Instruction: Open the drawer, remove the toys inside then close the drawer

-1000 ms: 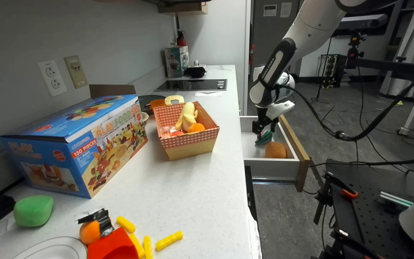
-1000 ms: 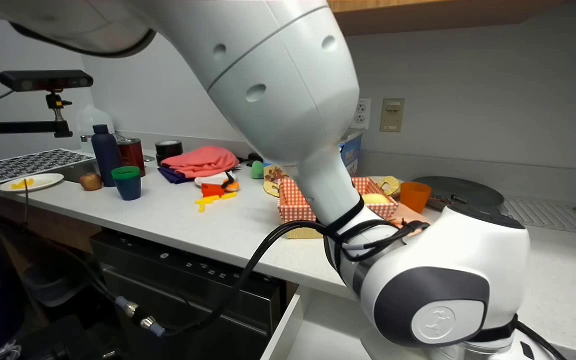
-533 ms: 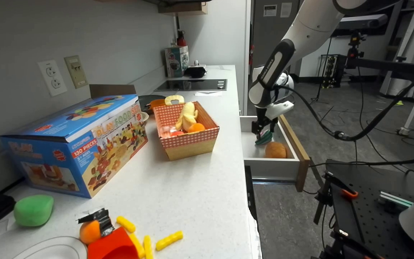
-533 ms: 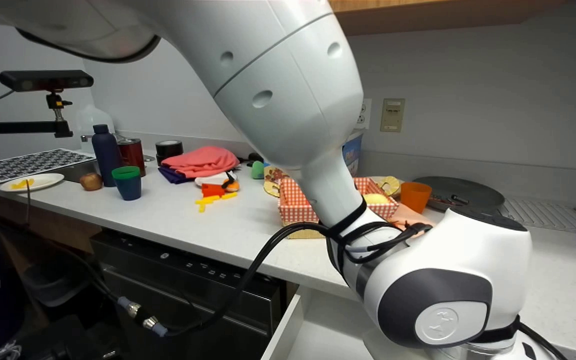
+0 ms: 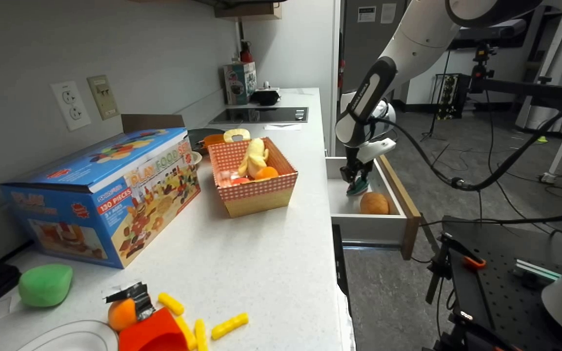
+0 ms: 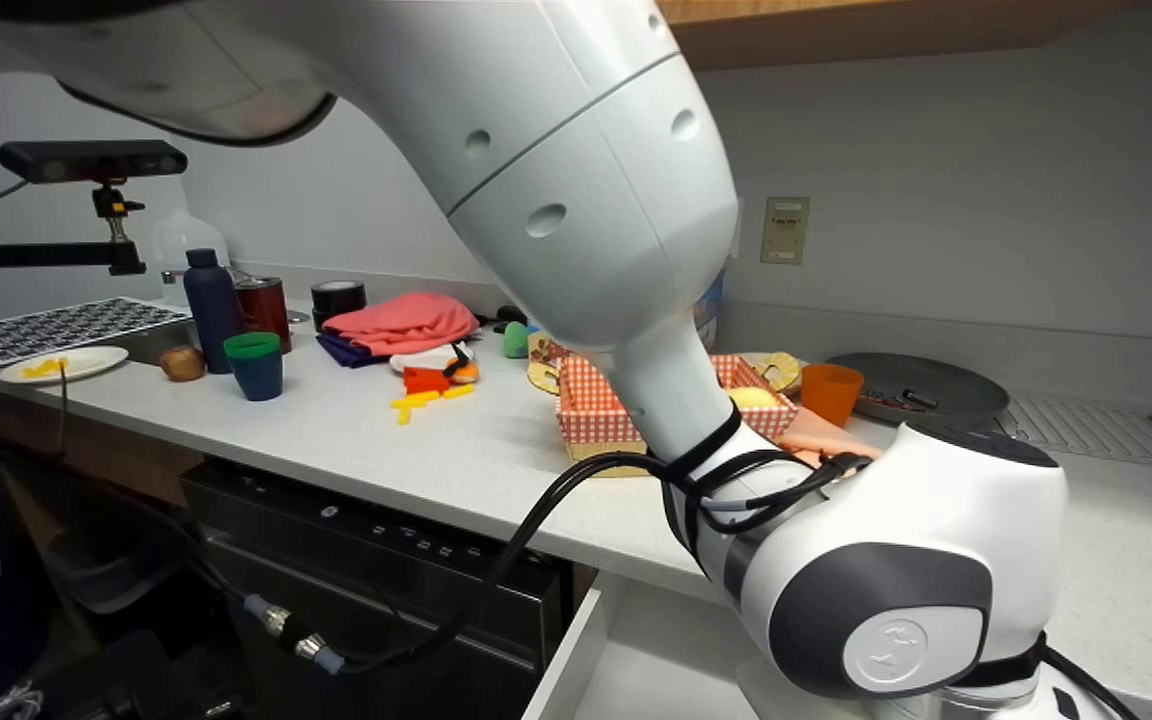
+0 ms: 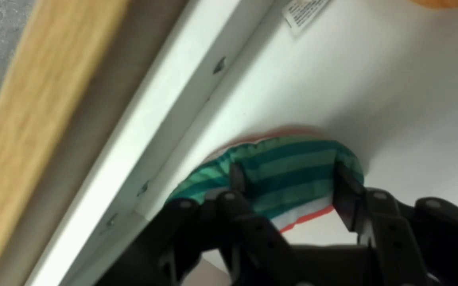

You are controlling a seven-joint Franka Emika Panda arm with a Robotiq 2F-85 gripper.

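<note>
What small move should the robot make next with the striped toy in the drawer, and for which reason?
Probably it should close the gripper a little more before any lifting. In the wrist view, its fingers stand apart with part of the green striped toy between them, low in the open drawer; whether they hold it firmly cannot be told.

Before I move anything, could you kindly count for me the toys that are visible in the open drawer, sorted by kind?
Toy watermelon slice: 1
Round orange toy: 1
Total visible in the drawer: 2
</note>
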